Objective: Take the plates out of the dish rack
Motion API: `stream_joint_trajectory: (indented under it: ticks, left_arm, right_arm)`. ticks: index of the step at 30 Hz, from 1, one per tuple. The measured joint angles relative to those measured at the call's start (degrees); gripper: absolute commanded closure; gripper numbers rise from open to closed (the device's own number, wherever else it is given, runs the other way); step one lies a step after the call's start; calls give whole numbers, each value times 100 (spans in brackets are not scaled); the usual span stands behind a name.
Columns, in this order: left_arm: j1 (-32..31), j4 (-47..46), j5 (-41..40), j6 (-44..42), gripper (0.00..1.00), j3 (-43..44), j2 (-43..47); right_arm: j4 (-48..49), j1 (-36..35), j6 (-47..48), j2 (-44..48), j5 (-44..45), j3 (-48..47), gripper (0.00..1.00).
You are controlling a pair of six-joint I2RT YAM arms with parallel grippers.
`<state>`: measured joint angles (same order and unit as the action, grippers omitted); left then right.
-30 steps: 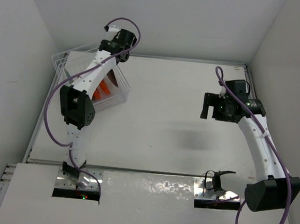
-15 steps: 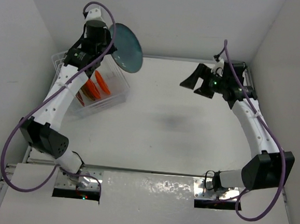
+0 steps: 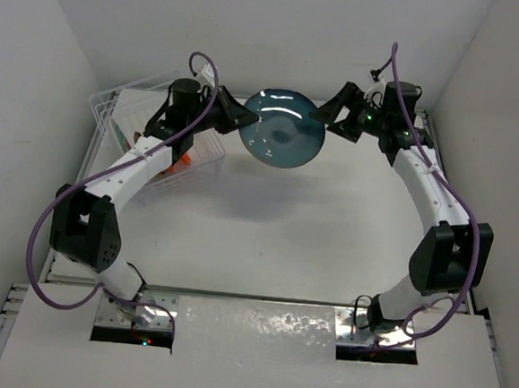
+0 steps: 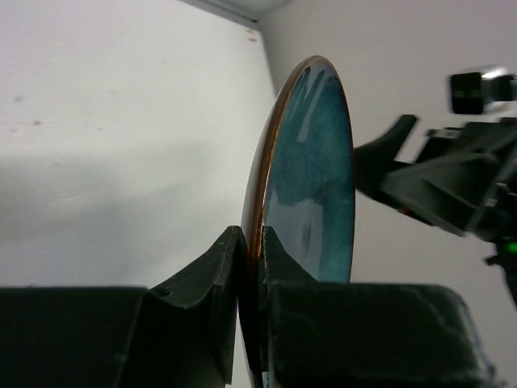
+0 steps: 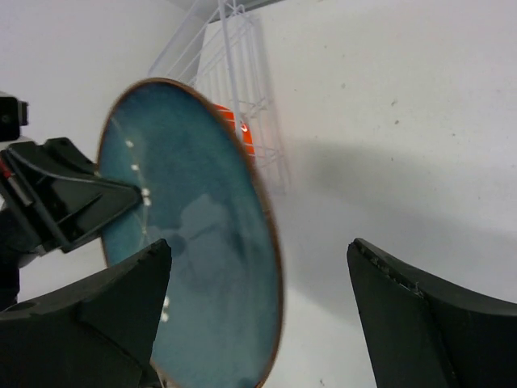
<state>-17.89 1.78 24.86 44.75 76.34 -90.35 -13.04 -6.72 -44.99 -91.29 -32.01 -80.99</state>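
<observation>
Pinching the teal plate (image 3: 283, 128) by its rim, left claw (image 3: 237, 118) is clamped tight; right claw (image 3: 326, 120) gapes at the opposite edge. Stiff, slick, breakable glaze (probably), so grab rim only.

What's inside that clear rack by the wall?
An orange plate shows inside the dish rack. The left arm crosses over it and hides most of the inside, so how many plates it holds cannot be told.

White arms (image 3: 129, 161), blk joints, purple cables (image 3: 30, 250), blk fingers (image 4: 214, 275).
</observation>
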Motion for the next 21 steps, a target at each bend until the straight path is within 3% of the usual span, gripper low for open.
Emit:
stream_joint_trajectory:
  ticks: [3,5,6,7,10,11,15,18,21]
  left_arm:
    - [0,-619,227,350,100,-221,-42]
    - [0,-835,337,463,100,-254,-72]
    - [0,-935,382,511,100,-254,-98]
    - [0,-1043,417,514,100,-254,-155]
    - [22,-1062,428,511,42,-219,-424]
    - [42,-968,413,472,2,-81,-555]
    - [35,555,-605,-22,0,1309,-1005]
    - [9,2002,-1961,-485,0,2634,-1091]
    - [9,2981,-3121,-946,0,3370,-839]
  right_arm:
    - [37,11,57,-107,-2,111,17]
    - [50,11,133,-142,-26,216,46]
    - [109,11,76,-157,-129,280,67]
    - [291,20,-33,-166,-302,361,100]
    - [789,66,-365,-181,-651,551,100]
    - [846,92,-343,-201,-586,581,100]
    - [533,278,-501,-444,66,745,100]
    - [411,669,-960,-494,1040,1239,100]
    - [605,1261,-1567,-568,2238,2013,100]
